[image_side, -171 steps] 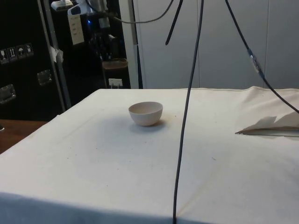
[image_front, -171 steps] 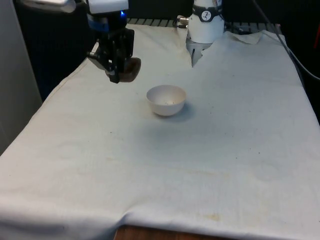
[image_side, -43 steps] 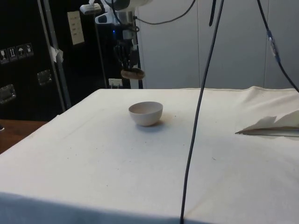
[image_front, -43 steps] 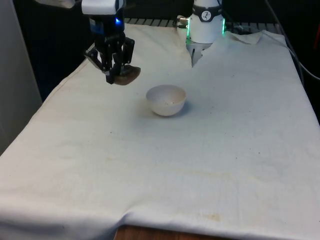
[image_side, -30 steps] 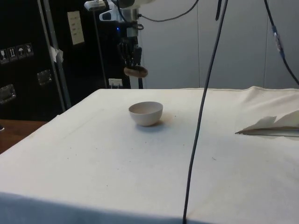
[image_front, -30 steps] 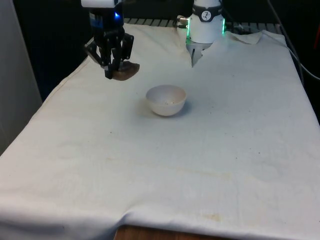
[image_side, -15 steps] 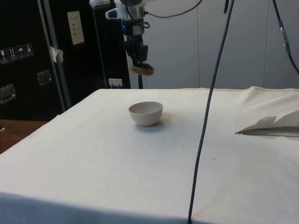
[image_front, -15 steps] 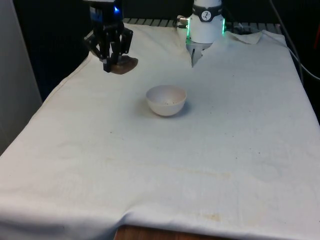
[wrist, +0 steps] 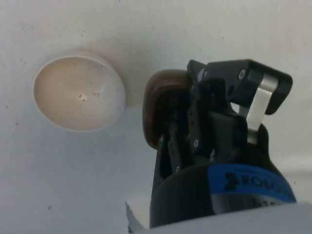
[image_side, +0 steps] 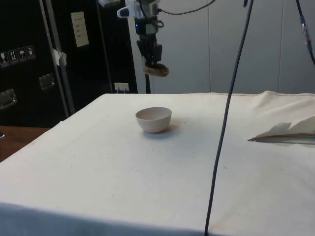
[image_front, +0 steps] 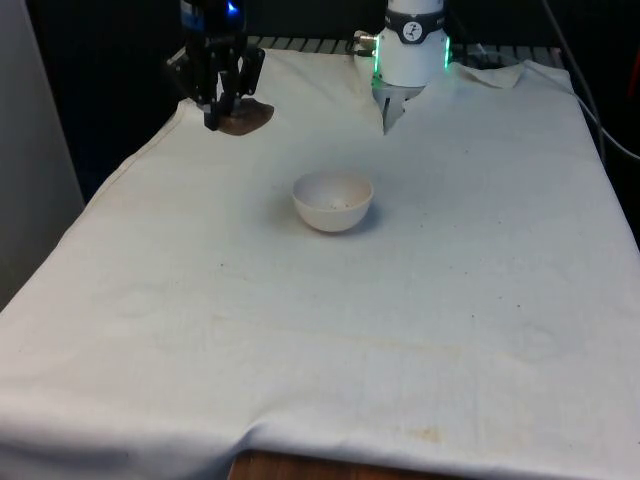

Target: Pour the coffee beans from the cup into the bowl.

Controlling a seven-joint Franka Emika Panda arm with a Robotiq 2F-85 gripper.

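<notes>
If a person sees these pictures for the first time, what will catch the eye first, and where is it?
First comes the black tool, high above the table at the front view's far left, shut on a brown cup. Next is the white bowl, alone near the middle of the white cloth. In the side view the cup hangs above and behind the bowl.

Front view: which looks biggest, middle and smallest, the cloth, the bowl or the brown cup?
1. White cloth, by far the largest.
2. Bowl.
3. Brown cup in the gripper; it is farther from the camera, so its true size is unsure.
</notes>
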